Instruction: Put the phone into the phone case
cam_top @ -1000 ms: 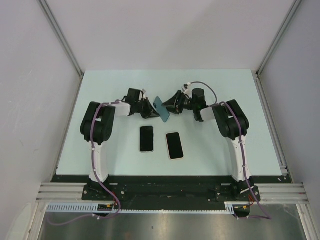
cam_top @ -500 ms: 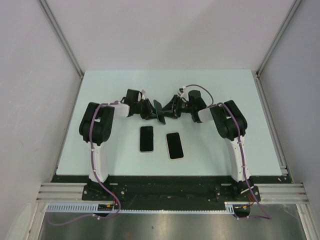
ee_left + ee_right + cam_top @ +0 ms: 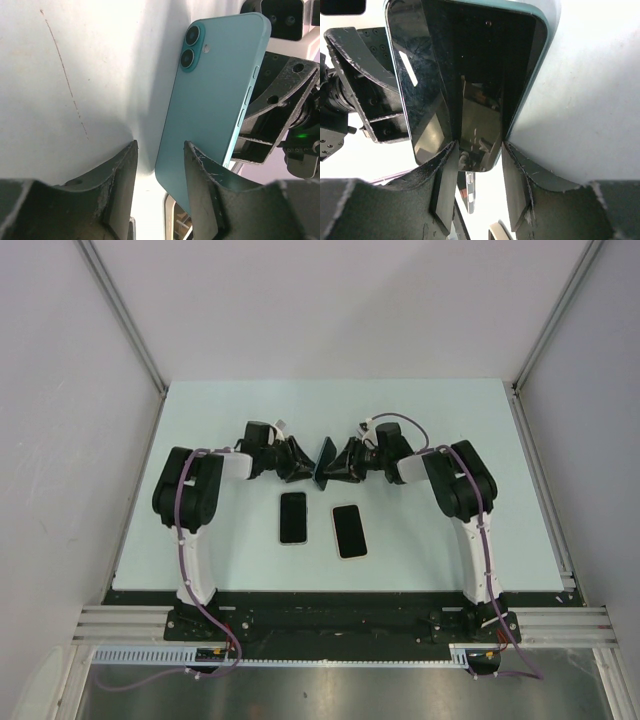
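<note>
A teal phone [image 3: 324, 462] stands on edge at the table's middle, between my two grippers. In the left wrist view its teal back [image 3: 215, 85] with two lenses faces me. In the right wrist view its black screen [image 3: 475, 75] faces me. My left gripper [image 3: 308, 468] is open, its fingers [image 3: 120, 170] apart just short of the phone's lower corner. My right gripper [image 3: 337, 462] is open too, its fingertips against the screen side [image 3: 478, 145]. Two flat dark rectangles with pale rims lie nearer me [image 3: 293, 517] [image 3: 349, 530]; I cannot tell which is the case.
The pale green table [image 3: 200, 410] ends at a raised frame on the left and right sides. Grey walls stand close around it. The two flat items lie side by side just in front of the grippers.
The phone has swung from tilted, with its teal back showing, to nearly edge-on and upright. The right gripper has moved lower beside it.
</note>
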`<move>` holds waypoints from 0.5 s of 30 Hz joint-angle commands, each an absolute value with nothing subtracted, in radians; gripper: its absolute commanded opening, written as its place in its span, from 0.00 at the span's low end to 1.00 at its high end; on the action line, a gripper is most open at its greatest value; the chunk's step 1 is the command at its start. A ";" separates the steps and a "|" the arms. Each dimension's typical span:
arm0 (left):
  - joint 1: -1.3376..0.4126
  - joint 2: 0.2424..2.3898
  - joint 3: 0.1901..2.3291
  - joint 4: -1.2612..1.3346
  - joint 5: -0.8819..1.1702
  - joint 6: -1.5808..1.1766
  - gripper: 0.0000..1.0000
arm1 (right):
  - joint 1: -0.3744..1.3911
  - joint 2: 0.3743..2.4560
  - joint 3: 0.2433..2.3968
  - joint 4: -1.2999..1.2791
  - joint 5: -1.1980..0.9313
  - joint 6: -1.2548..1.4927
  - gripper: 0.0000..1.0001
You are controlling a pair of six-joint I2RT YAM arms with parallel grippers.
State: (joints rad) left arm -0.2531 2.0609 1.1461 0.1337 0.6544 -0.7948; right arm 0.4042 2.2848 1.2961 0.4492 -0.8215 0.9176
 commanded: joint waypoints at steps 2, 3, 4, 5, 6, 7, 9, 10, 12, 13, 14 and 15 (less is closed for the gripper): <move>-0.256 2.014 1.135 0.189 0.719 -0.788 0.51 | 0.400 2.264 1.293 0.325 -0.755 0.830 0.44; -0.255 2.013 1.135 0.189 0.721 -0.785 0.52 | 0.399 2.261 1.295 0.316 -0.749 0.827 0.44; -0.256 2.008 1.135 0.190 0.724 -0.784 0.54 | 0.399 2.258 1.293 0.313 -0.746 0.822 0.44; -0.255 2.006 1.138 0.195 0.729 -0.782 0.55 | 0.396 2.258 1.293 0.311 -0.744 0.818 0.44; -0.255 2.006 1.140 0.198 0.733 -0.782 0.56 | 0.396 2.258 1.293 0.307 -0.744 0.818 0.43; -0.255 2.005 1.141 0.201 0.739 -0.782 0.57 | 0.396 2.257 1.293 0.305 -0.742 0.818 0.43; -0.256 2.000 1.141 0.216 0.750 -0.782 0.59 | 0.394 2.253 1.293 0.295 -0.739 0.811 0.43; -0.255 1.999 1.140 0.219 0.755 -0.781 0.60 | 0.396 2.253 1.293 0.288 -0.736 0.804 0.43; -0.255 1.991 1.146 0.222 0.764 -0.770 0.61 | 0.394 2.244 1.293 0.261 -0.726 0.779 0.43; -0.255 1.991 1.146 0.224 0.765 -0.766 0.62 | 0.394 2.241 1.293 0.253 -0.721 0.772 0.43; -0.255 1.988 1.150 0.224 0.772 -0.762 0.62 | 0.394 2.238 1.293 0.246 -0.716 0.767 0.43; -0.255 1.988 1.152 0.225 0.776 -0.756 0.63 | 0.393 2.237 1.293 0.235 -0.712 0.758 0.42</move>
